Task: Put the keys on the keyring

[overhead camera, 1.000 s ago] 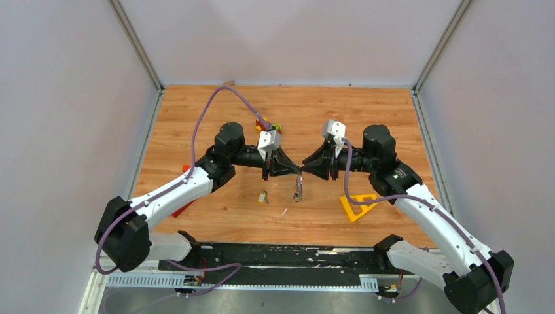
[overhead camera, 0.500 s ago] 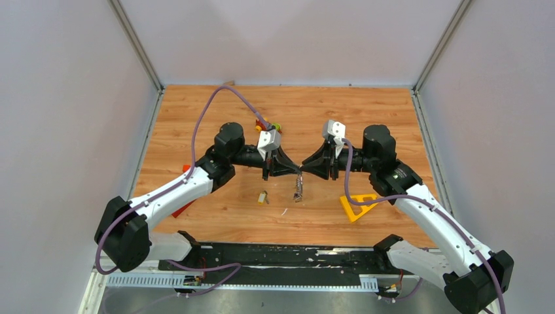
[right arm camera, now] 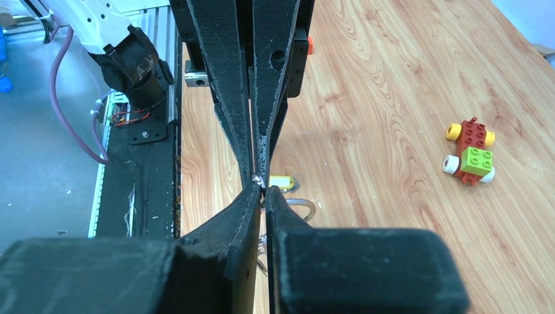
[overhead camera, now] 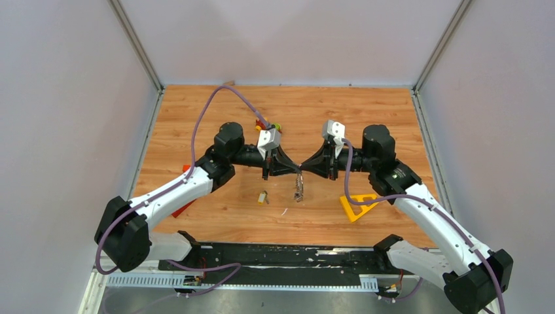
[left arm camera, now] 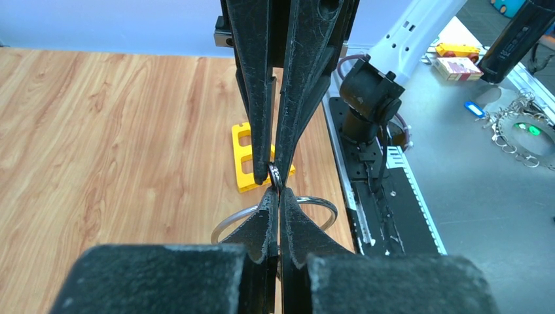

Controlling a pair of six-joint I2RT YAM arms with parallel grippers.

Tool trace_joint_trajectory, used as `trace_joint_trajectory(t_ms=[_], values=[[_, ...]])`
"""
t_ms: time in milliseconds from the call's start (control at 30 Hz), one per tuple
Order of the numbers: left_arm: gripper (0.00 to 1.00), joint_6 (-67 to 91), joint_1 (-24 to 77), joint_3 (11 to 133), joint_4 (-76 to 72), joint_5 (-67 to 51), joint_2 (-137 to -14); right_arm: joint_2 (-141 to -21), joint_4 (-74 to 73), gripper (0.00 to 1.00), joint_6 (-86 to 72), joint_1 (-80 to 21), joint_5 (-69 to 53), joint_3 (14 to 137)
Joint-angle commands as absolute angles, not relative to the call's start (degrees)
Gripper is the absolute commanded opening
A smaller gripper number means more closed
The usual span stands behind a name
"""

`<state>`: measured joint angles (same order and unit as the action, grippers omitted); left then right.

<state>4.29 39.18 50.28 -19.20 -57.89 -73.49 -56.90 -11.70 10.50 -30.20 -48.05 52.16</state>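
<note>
My two grippers meet tip to tip above the table's middle. The left gripper (overhead camera: 294, 169) (left arm camera: 277, 191) is shut on the keyring (left arm camera: 229, 221), a thin silver ring that shows on both sides of its fingers. Opposite it, the right gripper (overhead camera: 306, 169) (right arm camera: 262, 190) has its jaws nearly together on a small metal loop (left arm camera: 273, 173) of a key. A bunch of silver keys (overhead camera: 298, 191) hangs below the meeting point. Another key with a pale yellow tag (overhead camera: 262, 197) (right arm camera: 280, 181) lies on the wood below and to the left.
A yellow plastic triangle (overhead camera: 357, 206) (left arm camera: 247, 156) lies on the table under the right arm. The red-green-yellow toy car (overhead camera: 268, 124) (right arm camera: 470, 152) sits behind the left gripper. A red piece (overhead camera: 183, 208) shows by the left forearm. The black base rail (overhead camera: 275, 256) runs along the near edge.
The right gripper's jaws have closed in on the small loop. Both arms stay where they were, and the hanging keys have barely shifted.
</note>
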Motion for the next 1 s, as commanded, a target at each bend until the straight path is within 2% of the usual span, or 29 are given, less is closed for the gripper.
trace_joint_trajectory(t_ms=[0,100,633,900,967], values=[[0.0,6.86,39.75,50.82,-24.18,-61.17,-72.05,-57.56,-8.05,0.06,10.48,-29.56,-45.75,51.45],[0.0,8.25,39.74,50.72,-25.65,-61.31,-72.19,-57.49,-7.49,0.0,10.74,-29.54,-45.71,51.13],[0.0,4.5,39.57,51.9,-20.99,-60.7,-72.82,-53.2,-10.97,0.0,18.32,-29.61,-47.89,50.71],[0.09,0.92,39.56,55.3,-15.41,-58.8,-74.49,-53.14,-11.49,0.0,17.98,-29.59,-46.55,50.8],[0.15,0.1,39.55,56.02,-13.62,-58.15,-74.82,-53.25,-11.5,0.0,17.89,-29.62,-46.41,50.79]])
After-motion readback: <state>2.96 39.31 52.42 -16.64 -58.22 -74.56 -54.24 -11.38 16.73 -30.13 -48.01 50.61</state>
